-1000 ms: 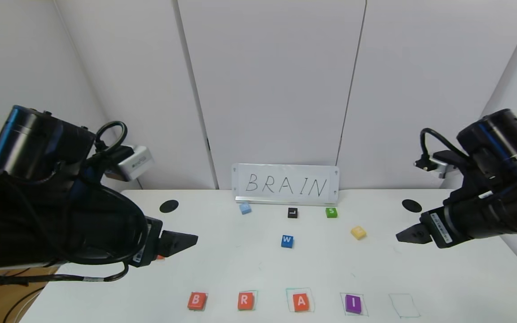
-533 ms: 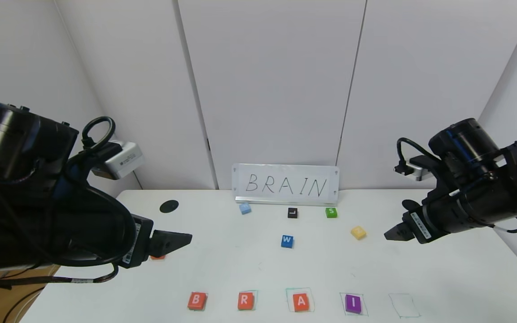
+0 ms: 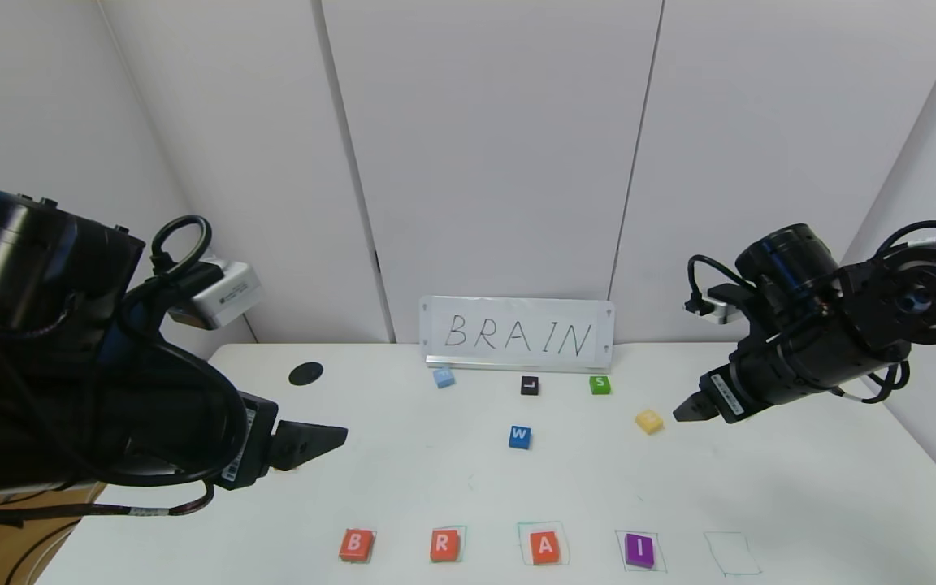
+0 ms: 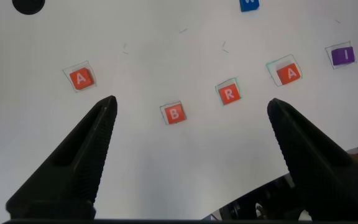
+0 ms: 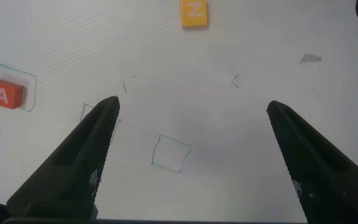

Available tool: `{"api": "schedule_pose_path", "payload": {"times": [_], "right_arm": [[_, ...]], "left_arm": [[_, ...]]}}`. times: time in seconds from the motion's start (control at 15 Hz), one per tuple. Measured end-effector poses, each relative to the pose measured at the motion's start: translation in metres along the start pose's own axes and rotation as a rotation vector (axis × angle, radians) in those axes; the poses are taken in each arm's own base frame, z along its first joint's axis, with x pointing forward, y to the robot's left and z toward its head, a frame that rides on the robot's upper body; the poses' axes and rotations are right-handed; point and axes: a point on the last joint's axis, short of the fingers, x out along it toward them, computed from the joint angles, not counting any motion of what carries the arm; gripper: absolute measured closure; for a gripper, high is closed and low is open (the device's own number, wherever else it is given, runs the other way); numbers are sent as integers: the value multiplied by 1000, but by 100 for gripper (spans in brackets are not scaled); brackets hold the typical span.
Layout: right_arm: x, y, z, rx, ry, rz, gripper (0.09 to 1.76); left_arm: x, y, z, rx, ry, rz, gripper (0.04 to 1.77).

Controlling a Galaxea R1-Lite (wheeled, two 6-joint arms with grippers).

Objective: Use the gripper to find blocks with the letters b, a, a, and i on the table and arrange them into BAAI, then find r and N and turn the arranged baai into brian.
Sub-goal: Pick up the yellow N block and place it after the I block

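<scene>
Head view: A block (image 3: 545, 548) inside green square (image 3: 543, 543).

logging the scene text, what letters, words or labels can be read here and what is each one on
"BRAIN": handwritten sign at the table's back edge.
"B", "R", "A": orange-red blocks in the front row.
"I": purple block.
"A": another orange-red block, left wrist view.
"W": blue block.
"S": green block.
"L": black block.
"N": yellow block.
Light blue block, arm stickers: unreadable.

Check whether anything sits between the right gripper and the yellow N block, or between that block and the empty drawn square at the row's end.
Nothing visible blocks either path. The right gripper hangs open just beside the yellow N block, with bare table between. From there to the empty green square past the purple I block, only bare table shows.
</scene>
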Motion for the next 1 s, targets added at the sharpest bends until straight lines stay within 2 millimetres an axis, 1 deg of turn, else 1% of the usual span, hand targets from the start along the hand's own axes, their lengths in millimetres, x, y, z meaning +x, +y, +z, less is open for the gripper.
{"api": "schedule_pose_path", "payload": {"times": [0.33, 0.4, 0.47, 0.6, 0.73, 0.87, 1.0], "right_arm": [[4, 0, 1, -4, 8, 4, 14], [6, 0, 5, -16, -1, 12, 14], [13, -1, 9, -24, 0, 19, 14], [37, -2, 18, -38, 17, 35, 14], [54, -5, 24, -39, 30, 39, 14], [66, -7, 25, -34, 44, 39, 14], [74, -9, 27, -30, 51, 37, 14]], "left_arm": [[0, 1, 0, 6, -1, 2, 9], [0, 3, 0, 13, -2, 10, 9], [0, 5, 1, 13, -4, 17, 9], [1, 5, 0, 18, 0, 18, 9], [3, 5, 0, 19, 5, 19, 9], [6, 5, 1, 19, 12, 18, 9], [8, 5, 0, 19, 22, 18, 9]]}}
